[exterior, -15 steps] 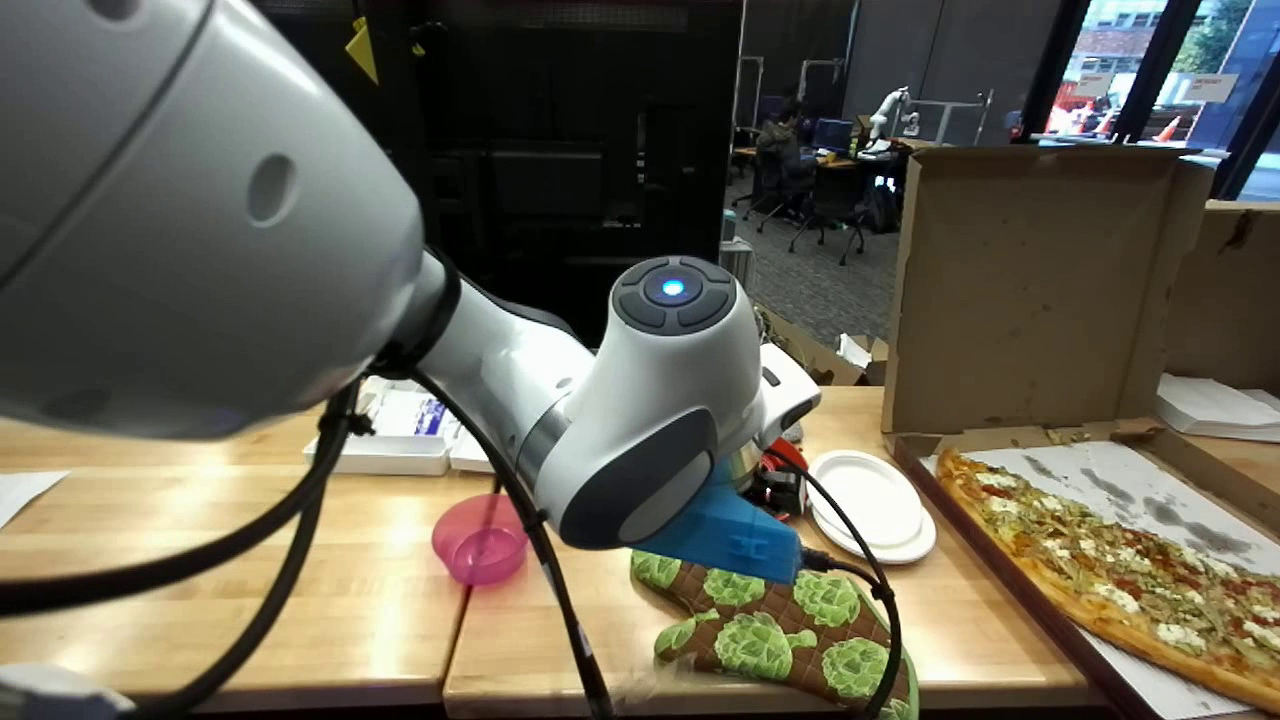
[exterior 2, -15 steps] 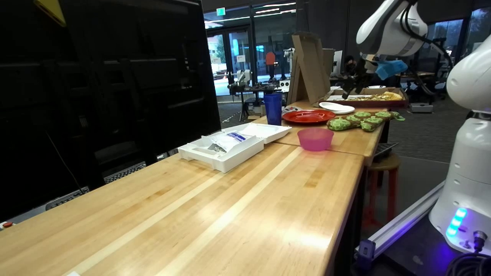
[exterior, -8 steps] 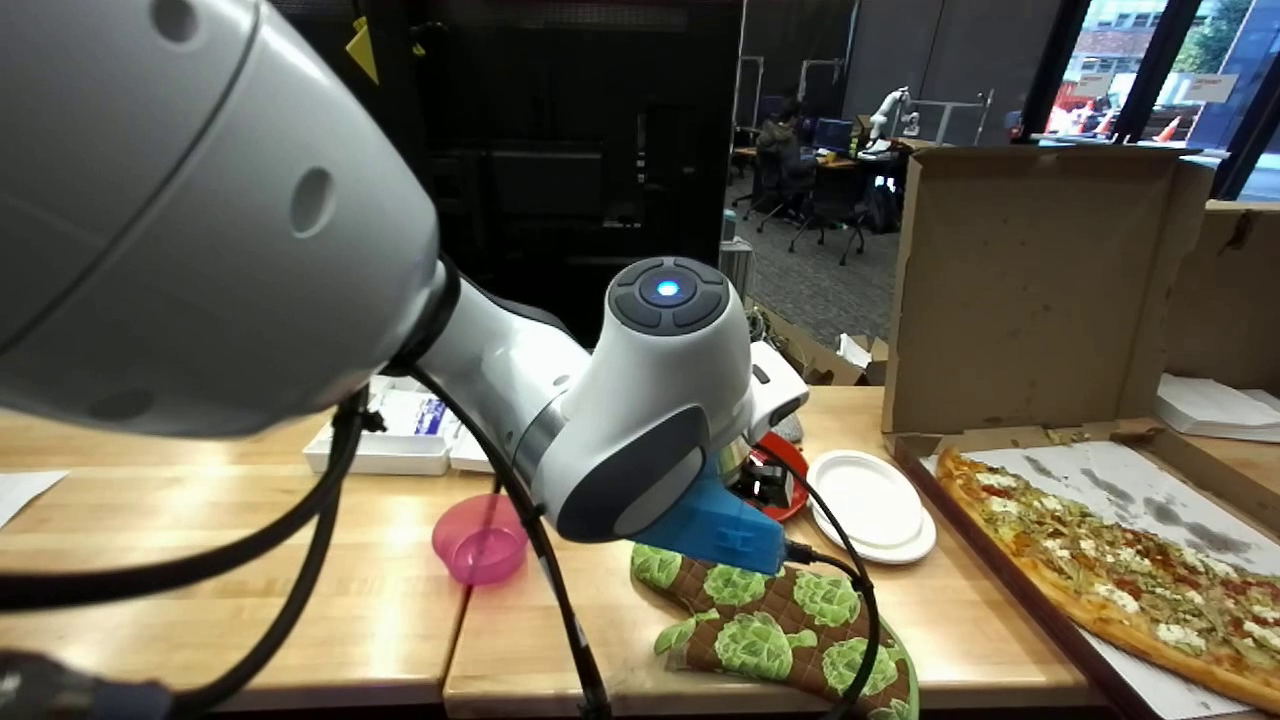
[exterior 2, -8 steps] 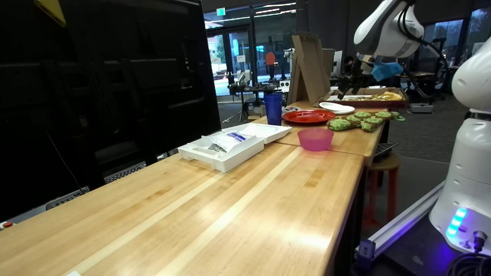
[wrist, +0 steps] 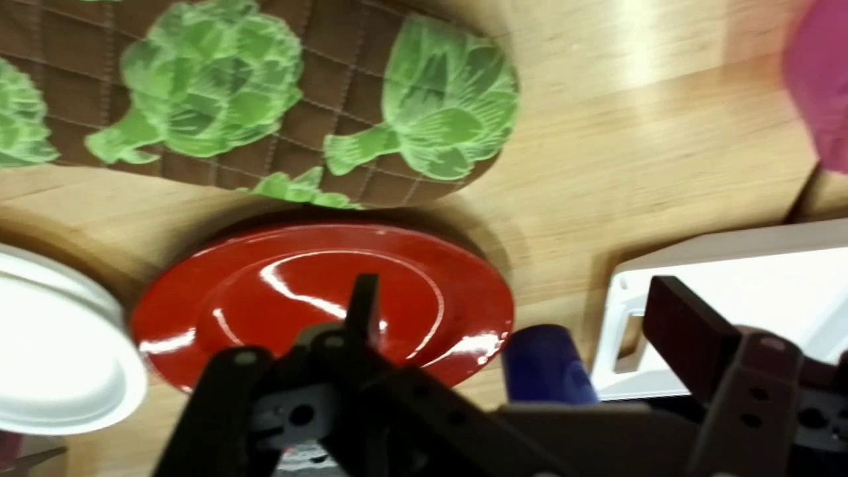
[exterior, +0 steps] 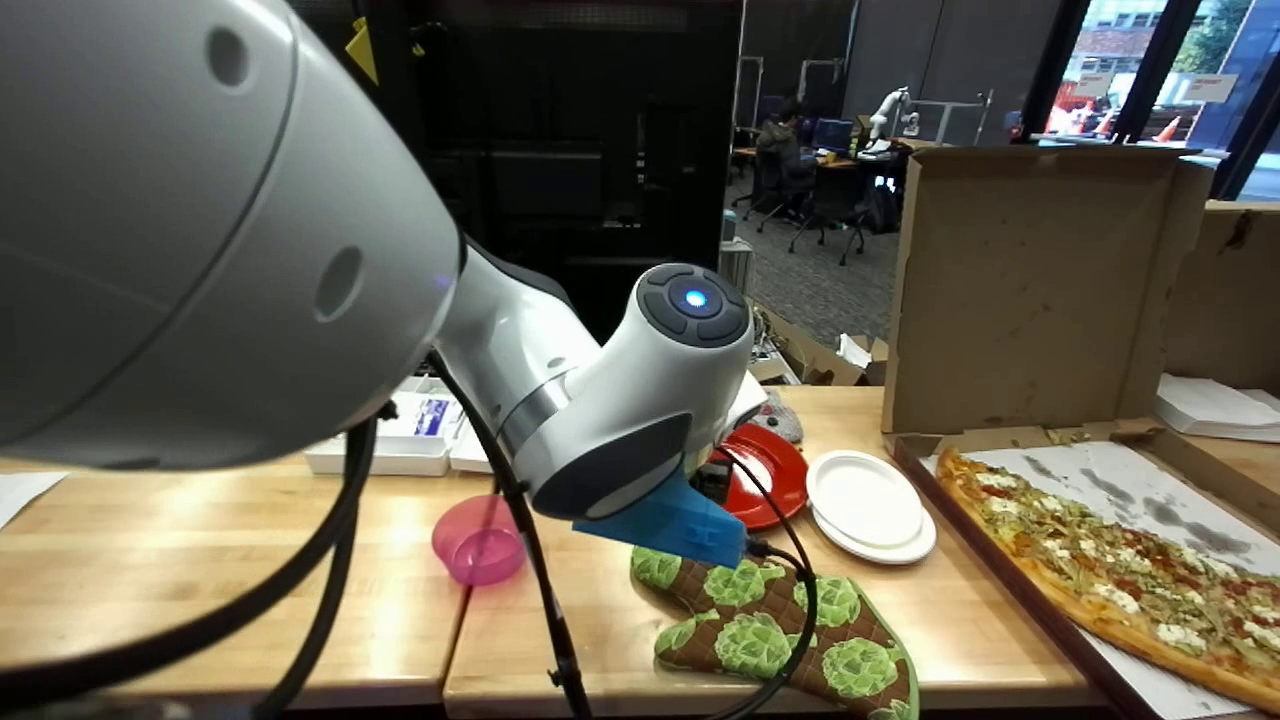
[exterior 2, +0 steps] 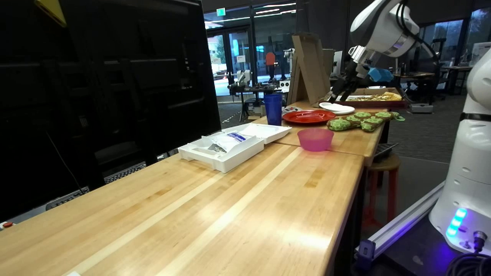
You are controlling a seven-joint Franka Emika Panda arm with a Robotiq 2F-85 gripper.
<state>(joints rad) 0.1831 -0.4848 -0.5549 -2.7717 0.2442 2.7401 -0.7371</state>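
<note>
My tool (wrist: 517,298) hangs spread and empty above the tabletop (wrist: 596,172); below it the red plate (wrist: 305,278) lies flat, presumably for steadiness, the blue cup (wrist: 546,364) just beside it.

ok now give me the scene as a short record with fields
gripper: open, holding nothing, above the table
seen past it in the wrist view: red plate, blue cup, oven mitt
also on table: stacked white plates, pink bowl, open white box with a bag
food: pizza in an open cardboard box
</note>
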